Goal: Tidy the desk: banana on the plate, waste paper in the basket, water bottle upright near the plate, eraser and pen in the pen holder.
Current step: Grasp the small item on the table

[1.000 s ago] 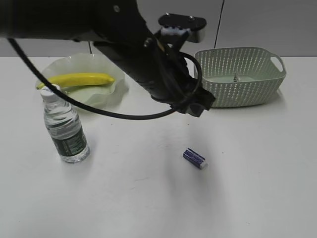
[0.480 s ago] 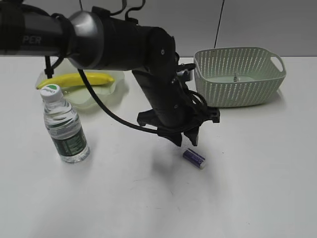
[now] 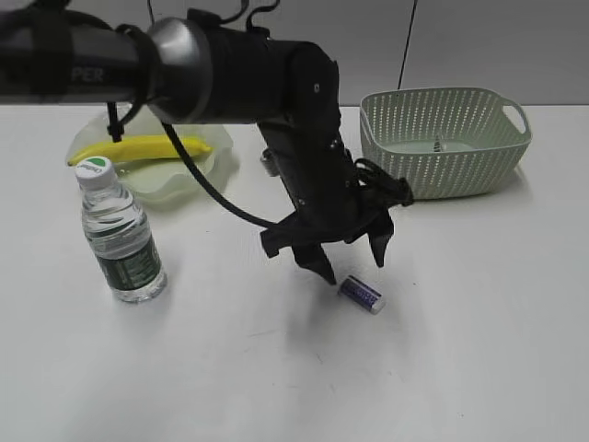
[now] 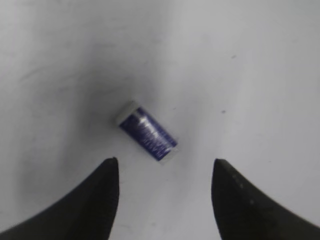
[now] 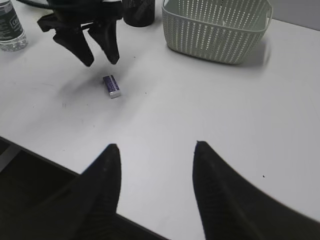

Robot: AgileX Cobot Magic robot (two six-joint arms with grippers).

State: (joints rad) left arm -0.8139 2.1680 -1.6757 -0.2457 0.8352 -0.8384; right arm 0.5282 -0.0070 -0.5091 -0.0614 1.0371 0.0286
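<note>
The eraser (image 3: 361, 294), a small block in a blue-purple sleeve with white ends, lies on the white desk (image 3: 479, 350). My left gripper (image 3: 352, 265) hangs open just above it; in the left wrist view the eraser (image 4: 146, 137) lies just ahead of the open jaws (image 4: 165, 162). The banana (image 3: 138, 147) lies on the pale green plate (image 3: 217, 162). The water bottle (image 3: 120, 235) stands upright in front of the plate. The pen holder (image 5: 139, 12) shows only in the right wrist view. My right gripper (image 5: 157, 146) is open and empty. No pen or waste paper is clearly visible.
The sage-green basket (image 3: 446, 138) stands at the back right, with a small pale thing on its floor that I cannot identify. The left arm and its cable span the desk's middle. The desk's near edge (image 5: 45, 157) lies under my right gripper.
My left arm has swung down from above the desk's middle toward the eraser. Its open jaws now sit lower, just above the eraser. The eraser has not moved.
</note>
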